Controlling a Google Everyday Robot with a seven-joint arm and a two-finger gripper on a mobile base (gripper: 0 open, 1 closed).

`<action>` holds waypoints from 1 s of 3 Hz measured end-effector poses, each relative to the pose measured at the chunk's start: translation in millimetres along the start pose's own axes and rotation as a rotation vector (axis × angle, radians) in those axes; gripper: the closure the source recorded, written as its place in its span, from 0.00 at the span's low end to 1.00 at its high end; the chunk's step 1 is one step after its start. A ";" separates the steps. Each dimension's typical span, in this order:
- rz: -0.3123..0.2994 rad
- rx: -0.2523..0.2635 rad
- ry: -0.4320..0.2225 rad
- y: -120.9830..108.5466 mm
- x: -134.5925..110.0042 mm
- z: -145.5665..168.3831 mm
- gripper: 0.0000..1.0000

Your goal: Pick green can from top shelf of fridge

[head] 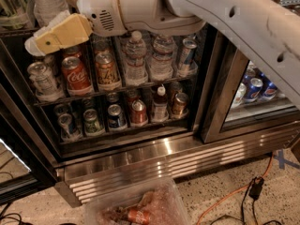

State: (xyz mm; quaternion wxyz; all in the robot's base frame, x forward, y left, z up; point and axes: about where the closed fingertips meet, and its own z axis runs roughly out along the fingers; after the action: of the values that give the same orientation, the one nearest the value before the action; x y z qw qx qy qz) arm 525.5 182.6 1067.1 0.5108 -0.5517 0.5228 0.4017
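The fridge [140, 161] fills the view, its door open. The green can [10, 6], green with pale streaks, stands at the far left of the top shelf [14, 31] and is partly cut off by the frame edge. A clear plastic bottle [47, 3] stands just right of it. My gripper [40, 42], with yellowish padded fingers, reaches in from the right at the top shelf's front rail, just below and to the right of the green can and in front of the bottle. It holds nothing that I can see. My white arm [211, 13] crosses the top of the view.
On the rack below stand a silver can [42, 78], a red Coca-Cola can [75, 74], an orange-brown can [107, 69] and water bottles [136, 57]. Small cans [115, 116] fill the lower rack. A plastic bin [140, 205] and an orange cable [229, 196] lie on the floor.
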 end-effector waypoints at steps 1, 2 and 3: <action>-0.005 0.010 -0.023 0.4 -0.6 2.5 0.00; -0.014 0.017 -0.085 -5.7 -1.8 17.1 0.00; -0.017 0.000 -0.161 -16.7 0.7 35.0 0.00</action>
State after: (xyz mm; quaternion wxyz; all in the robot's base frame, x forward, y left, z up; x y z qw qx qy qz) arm 545.3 215.8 1063.3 0.5546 -0.5220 0.4753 0.4406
